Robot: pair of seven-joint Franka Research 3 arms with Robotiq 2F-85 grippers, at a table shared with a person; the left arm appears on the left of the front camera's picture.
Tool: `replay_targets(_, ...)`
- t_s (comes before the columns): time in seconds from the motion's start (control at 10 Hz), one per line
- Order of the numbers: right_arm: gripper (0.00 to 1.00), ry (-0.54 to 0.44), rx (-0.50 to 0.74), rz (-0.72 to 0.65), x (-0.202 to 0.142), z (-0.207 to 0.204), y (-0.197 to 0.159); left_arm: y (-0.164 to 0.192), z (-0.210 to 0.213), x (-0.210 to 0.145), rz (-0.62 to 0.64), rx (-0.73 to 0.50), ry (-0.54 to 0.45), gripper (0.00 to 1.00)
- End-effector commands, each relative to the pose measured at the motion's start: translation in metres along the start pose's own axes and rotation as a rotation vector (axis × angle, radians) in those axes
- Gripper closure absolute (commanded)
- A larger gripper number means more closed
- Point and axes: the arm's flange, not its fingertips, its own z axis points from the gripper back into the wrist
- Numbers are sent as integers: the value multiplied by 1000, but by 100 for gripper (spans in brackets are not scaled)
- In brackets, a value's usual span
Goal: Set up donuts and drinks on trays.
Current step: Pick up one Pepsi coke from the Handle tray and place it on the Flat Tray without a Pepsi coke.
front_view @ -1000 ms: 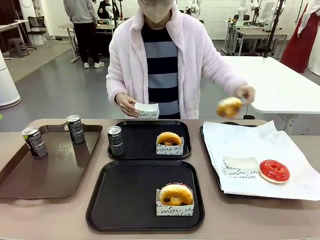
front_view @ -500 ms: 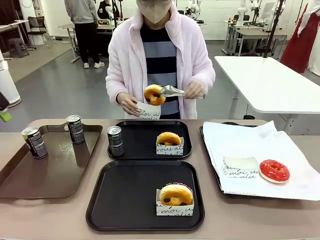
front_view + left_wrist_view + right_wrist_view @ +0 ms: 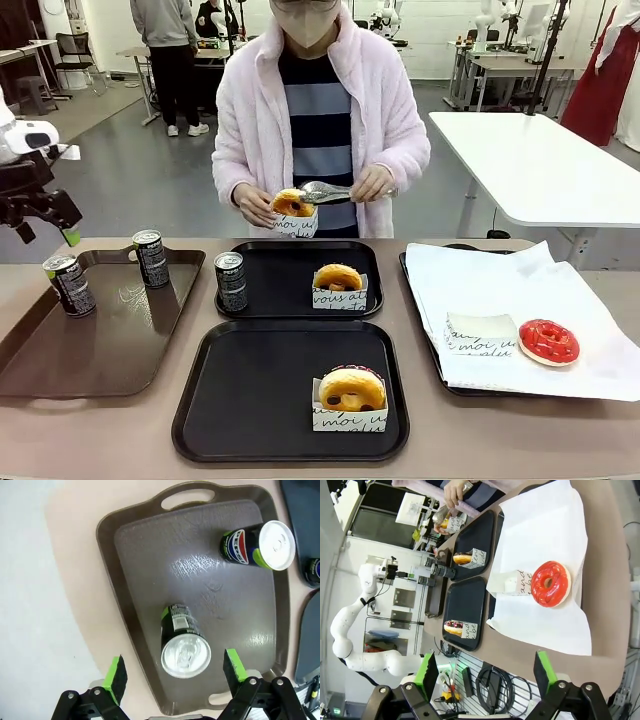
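The left gripper is wide open with nothing in it, hanging over the brown tray. In the left wrist view its green pads frame the silver top of the nearer can without touching it. The right gripper is open and empty too, held high over the paper-lined tray's side of the table.

By my reading the setup is partly done. The far black tray holds a sleeved donut, and a can stands at its left edge, seemingly inside the rim. The near black tray has one sleeved donut and no drink; its left half is bare. The second can waits on the brown tray, well apart from the one under the claw, so closing on that one looks uncrowded. Carrying a drink to the near tray seems to be the step in hand.

Across the table the person's hands hold a white sleeve with a golden donut going into it from tongs, above the far edge and clear of the left arm. A red-iced donut and an empty sleeve lie on the white paper. The brown tray's raised rim and the can on the far tray are the things to clear on the way over
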Motion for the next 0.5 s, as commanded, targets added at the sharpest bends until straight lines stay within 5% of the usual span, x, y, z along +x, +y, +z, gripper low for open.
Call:
replay_targets(0.0,0,-15,19,15,1,0,-1,-4,-11,2,-4,12,22,0)
replay_targets(0.4,0,-15,19,15,1,0,-1,-7,-47,2,-3,30,44,0)
